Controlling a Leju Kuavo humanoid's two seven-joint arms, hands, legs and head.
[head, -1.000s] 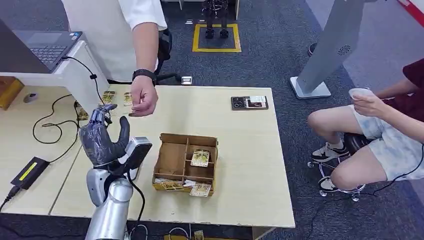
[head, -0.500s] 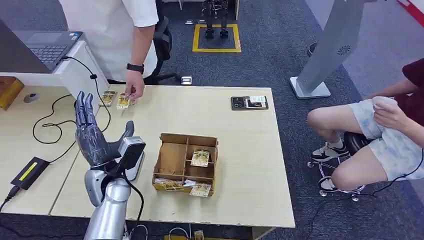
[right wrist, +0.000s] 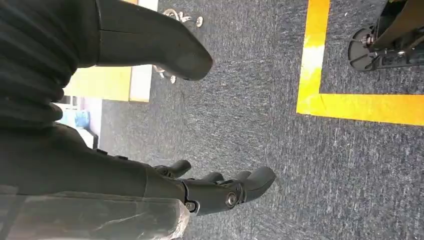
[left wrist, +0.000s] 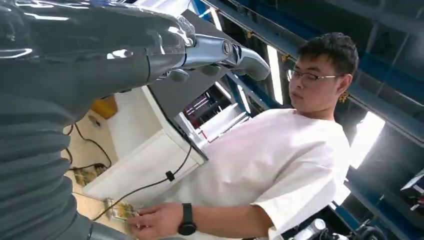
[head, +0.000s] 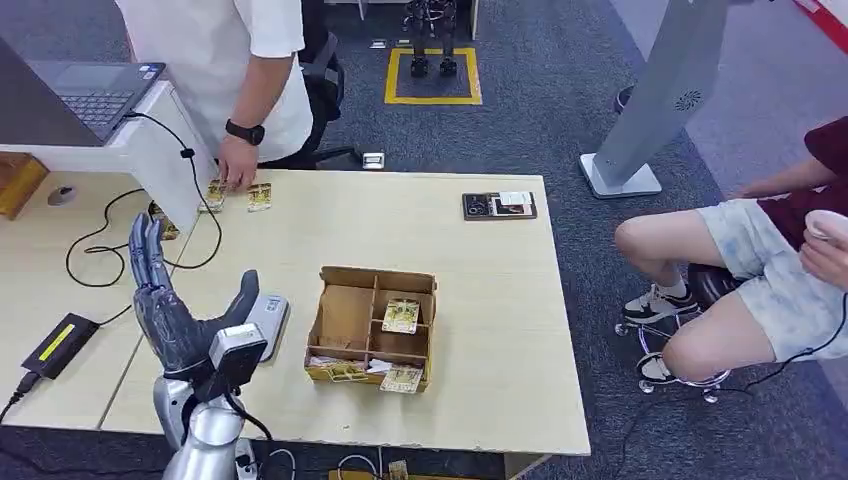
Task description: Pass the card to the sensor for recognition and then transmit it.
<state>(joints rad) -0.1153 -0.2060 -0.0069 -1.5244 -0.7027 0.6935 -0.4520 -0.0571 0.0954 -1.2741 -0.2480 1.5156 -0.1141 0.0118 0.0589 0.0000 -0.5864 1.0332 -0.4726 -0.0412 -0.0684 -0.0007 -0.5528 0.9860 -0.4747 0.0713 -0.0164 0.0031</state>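
Brown divider box (head: 372, 325) on pale wooden table (head: 480, 300) — yellow floor square (head: 433, 76) on blue-grey carpet (head: 540, 120).

Wooden table (head: 480, 270), compartment box (head: 372, 325), cards (head: 259, 196)

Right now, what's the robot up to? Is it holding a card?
Left hand raised, open, holding nothing. Right hand hanging over the carpet, holding nothing. Cards sit in the cardboard tray. A person's hand touches cards at the table's far edge.
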